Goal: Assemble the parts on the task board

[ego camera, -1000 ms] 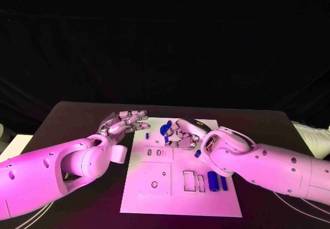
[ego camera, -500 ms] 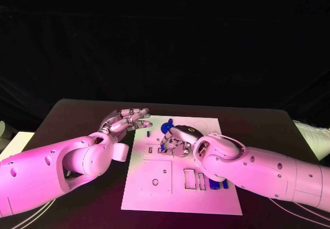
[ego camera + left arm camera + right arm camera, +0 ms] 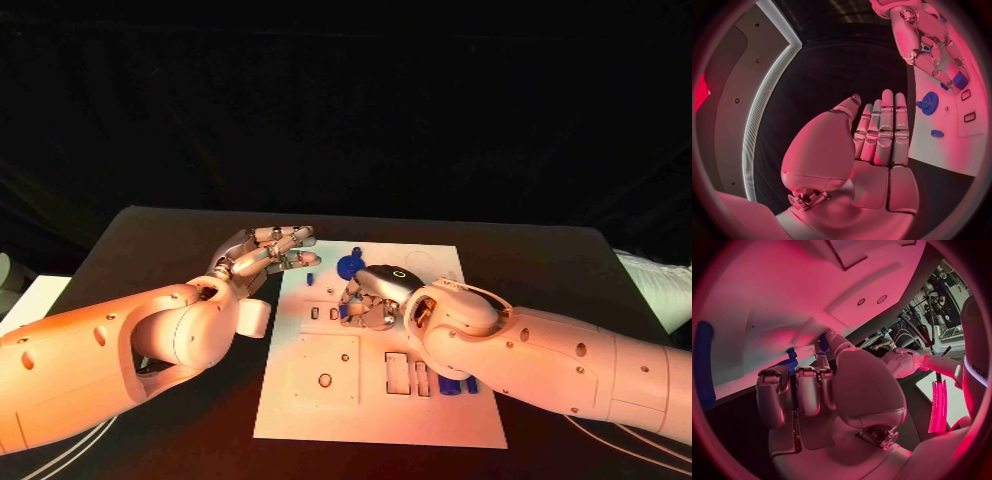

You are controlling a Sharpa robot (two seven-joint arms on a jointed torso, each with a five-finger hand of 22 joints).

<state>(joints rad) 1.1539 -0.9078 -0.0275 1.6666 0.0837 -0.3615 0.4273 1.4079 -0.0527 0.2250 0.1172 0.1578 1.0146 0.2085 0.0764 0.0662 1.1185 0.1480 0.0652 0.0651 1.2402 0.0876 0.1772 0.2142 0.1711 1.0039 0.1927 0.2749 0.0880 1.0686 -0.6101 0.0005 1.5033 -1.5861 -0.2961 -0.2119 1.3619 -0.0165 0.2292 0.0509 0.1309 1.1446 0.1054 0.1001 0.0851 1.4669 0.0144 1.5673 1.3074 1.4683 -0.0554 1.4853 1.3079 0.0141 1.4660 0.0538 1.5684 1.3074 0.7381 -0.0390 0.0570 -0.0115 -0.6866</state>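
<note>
Both hands work at the task board [image 3: 378, 420]: my right hand [image 3: 378, 296] pinches a blue part [image 3: 960, 80] for insertion, my left hand [image 3: 267, 252] hovers open, empty, clear.

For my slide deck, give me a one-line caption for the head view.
Right hand reaches over the white task board near a blue gear, while the left hand hovers open at the board's edge.

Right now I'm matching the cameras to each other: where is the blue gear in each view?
Head view: the blue gear lies on the task board's far part, just beyond the right hand.
Left wrist view: on the white board, past the left hand's fingertips.
Right wrist view: I cannot pick it out.
Shared landmark: the right hand.
</note>
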